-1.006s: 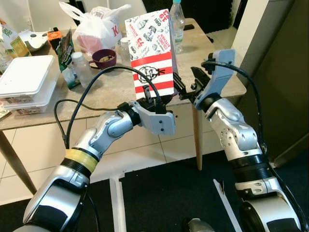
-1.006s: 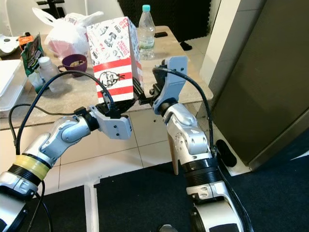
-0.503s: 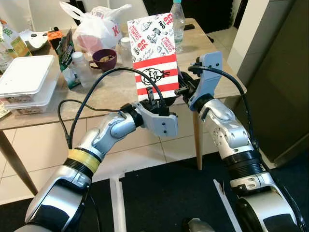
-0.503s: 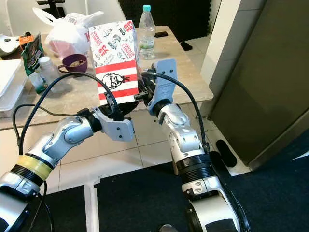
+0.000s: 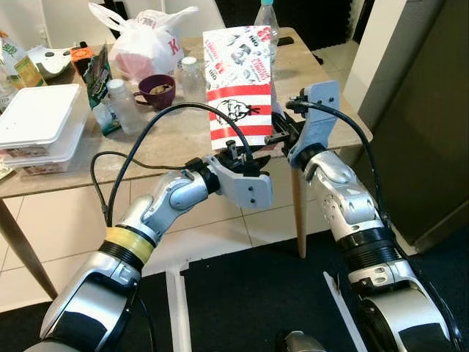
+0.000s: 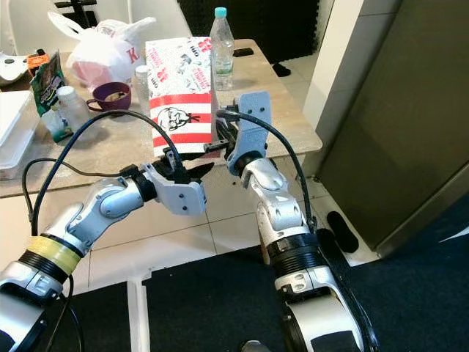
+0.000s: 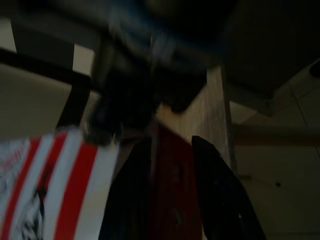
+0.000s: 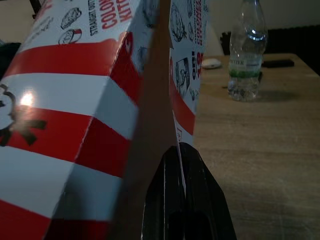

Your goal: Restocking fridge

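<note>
Behind the red-striped box (image 5: 239, 88) (right hand (image 5: 236, 155) (image 5: 277, 137) clamped on it) crowd bottle (image 6: 221, 37), bag (image 5: 150, 40) and bowl (image 5: 157, 87).

Both head views look forward and down over the table's (image 5: 333, 110) near edge, sharing the red-and-white carton (image 6: 182, 94), which each wrist view faces from very close range.

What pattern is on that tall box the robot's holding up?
The box has red and white stripes below and black doodles above; the left eye view shows it best.
</note>
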Controlling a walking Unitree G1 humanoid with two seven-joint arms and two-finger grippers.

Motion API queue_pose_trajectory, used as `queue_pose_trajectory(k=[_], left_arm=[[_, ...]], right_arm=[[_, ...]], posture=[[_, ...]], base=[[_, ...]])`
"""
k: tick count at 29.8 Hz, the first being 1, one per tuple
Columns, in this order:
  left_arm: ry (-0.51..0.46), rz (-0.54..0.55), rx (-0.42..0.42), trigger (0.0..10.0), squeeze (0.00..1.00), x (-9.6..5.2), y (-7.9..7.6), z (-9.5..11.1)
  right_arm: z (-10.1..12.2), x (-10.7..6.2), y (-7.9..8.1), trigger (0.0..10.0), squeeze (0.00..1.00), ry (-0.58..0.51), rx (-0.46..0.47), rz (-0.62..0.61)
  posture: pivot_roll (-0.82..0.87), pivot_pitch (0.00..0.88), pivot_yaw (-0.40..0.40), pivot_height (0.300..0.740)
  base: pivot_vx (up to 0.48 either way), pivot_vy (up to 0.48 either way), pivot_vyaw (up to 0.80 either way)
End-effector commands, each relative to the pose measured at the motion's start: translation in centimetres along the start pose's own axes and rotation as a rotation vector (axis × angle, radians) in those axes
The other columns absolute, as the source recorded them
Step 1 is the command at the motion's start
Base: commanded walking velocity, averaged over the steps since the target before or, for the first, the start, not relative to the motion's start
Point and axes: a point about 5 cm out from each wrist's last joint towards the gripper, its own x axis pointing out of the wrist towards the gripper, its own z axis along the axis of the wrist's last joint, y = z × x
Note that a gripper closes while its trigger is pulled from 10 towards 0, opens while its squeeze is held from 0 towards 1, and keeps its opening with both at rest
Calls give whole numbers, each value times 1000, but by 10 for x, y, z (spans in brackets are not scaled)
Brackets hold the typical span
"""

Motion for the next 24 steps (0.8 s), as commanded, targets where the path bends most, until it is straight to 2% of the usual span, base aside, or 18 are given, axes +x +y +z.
queue_pose_trajectory(k=[1, 4, 7, 9, 12, 14, 15, 18, 20, 21, 22, 23, 24], left_arm=[[-69, -19, 5, 10000, 0, 1, -6, 12], [-161, -26, 17, 10000, 0, -6, -10, 29], [-183, -17, 23, 10000, 0, -8, -12, 35], [-207, 40, 17, 10000, 0, -11, -14, 44], [-160, 124, 41, 10000, 0, -13, -10, 42], [-160, 124, 41, 10000, 0, -13, -10, 42], [-138, 160, 29, 10000, 0, -14, -7, 40], [-5, 243, -158, 10000, 0, -24, -9, 23], [-5, 243, -158, 10000, 0, -24, -9, 23], [59, 277, -236, 10000, 0, -28, -11, 15], [59, 277, -236, 10000, 0, -28, -11, 15], [151, 337, -341, 10000, 0, -35, -15, 4], [151, 337, -341, 10000, 0, -35, -15, 4]], right_arm=[[-2, 1, -3, 10000, 0, 3, 9, -29], [-4, 2, -11, 10000, 0, 7, 16, -85], [-5, 1, -14, 10000, 0, 7, 20, -104], [-6, 1, -20, 10000, 0, -1, 33, -152], [-6, 0, -26, 10000, 0, -14, 59, -187], [-6, 0, -26, 10000, 0, -14, 59, -187], [-7, -1, -28, 10000, 0, -15, 63, -198], [-3, -7, -46, 10000, 0, -54, 66, -269], [-3, -7, -46, 10000, 0, -54, 66, -269], [0, -11, -54, 10000, 0, -76, 67, -293], [0, -11, -54, 10000, 0, -76, 67, -293], [4, -17, -66, 10000, 0, -110, 75, -329], [4, -17, -66, 10000, 0, -110, 75, -329]], posture=[[0, 92, -28, 740], [1, 93, -29, 740], [4, 92, -26, 740], [5, 91, -24, 740], [10, 89, -24, 740], [10, 89, -24, 740], [9, 88, -24, 740], [8, 88, -24, 740], [8, 88, -24, 740], [9, 87, -23, 740], [9, 87, -23, 740], [10, 89, -23, 740], [10, 89, -23, 740]], base=[[0, 0, 0], [0, 0, 0], [0, 0, 0], [0, 0, 0], [0, 0, 0], [0, 0, 0], [0, 0, 0], [0, 0, 0], [0, 0, 0], [0, 0, 0], [0, 0, 0], [0, 0, 0], [0, 0, 0]])
